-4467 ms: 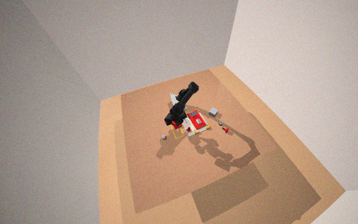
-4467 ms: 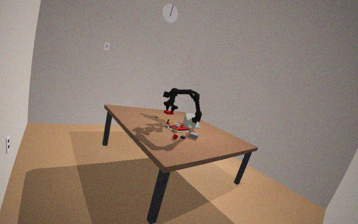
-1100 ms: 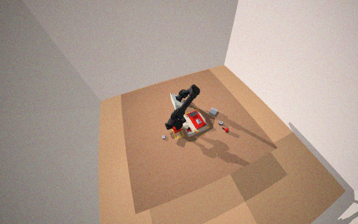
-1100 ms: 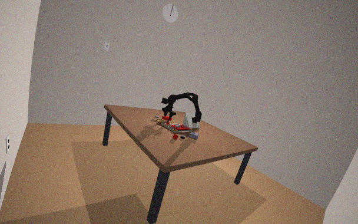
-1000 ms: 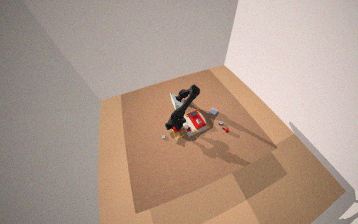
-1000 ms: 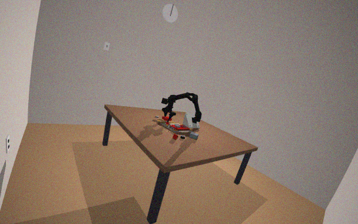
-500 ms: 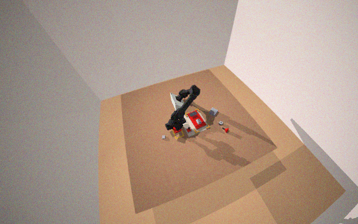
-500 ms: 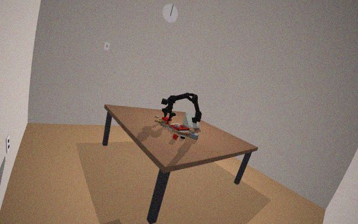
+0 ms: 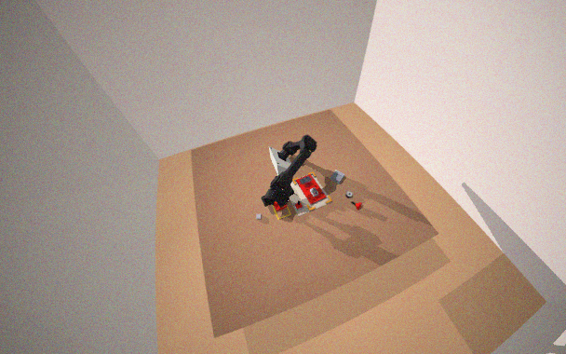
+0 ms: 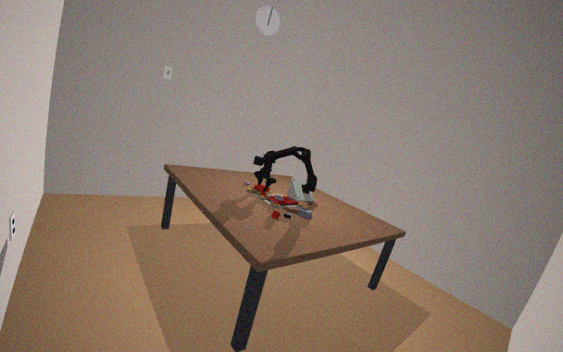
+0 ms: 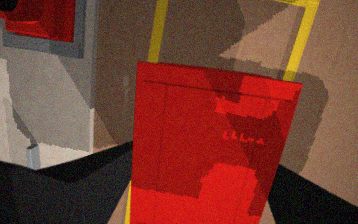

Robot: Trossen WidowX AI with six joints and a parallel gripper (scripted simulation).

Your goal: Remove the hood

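Observation:
My gripper (image 9: 277,204) (image 10: 262,184) (image 11: 201,158) is shut on the red hood (image 9: 278,206) (image 10: 261,188) (image 11: 210,145), a flat red plate that fills the middle of the wrist view. It holds the hood low over the yellow-outlined marked area (image 9: 285,217) (image 11: 158,35), and the hood covers the near part of the outline. I cannot tell whether the hood touches the table. The toy car (image 9: 311,187) (image 10: 283,200) (image 11: 45,20), red on a grey and white base, stands just right of the marked area in the top view.
A grey block (image 9: 338,176), a small grey wheel (image 9: 349,195) and a red part (image 9: 357,205) lie right of the car. A small grey cube (image 9: 259,216) lies left of the marked area. A white wedge (image 9: 276,160) stands at the arm's base.

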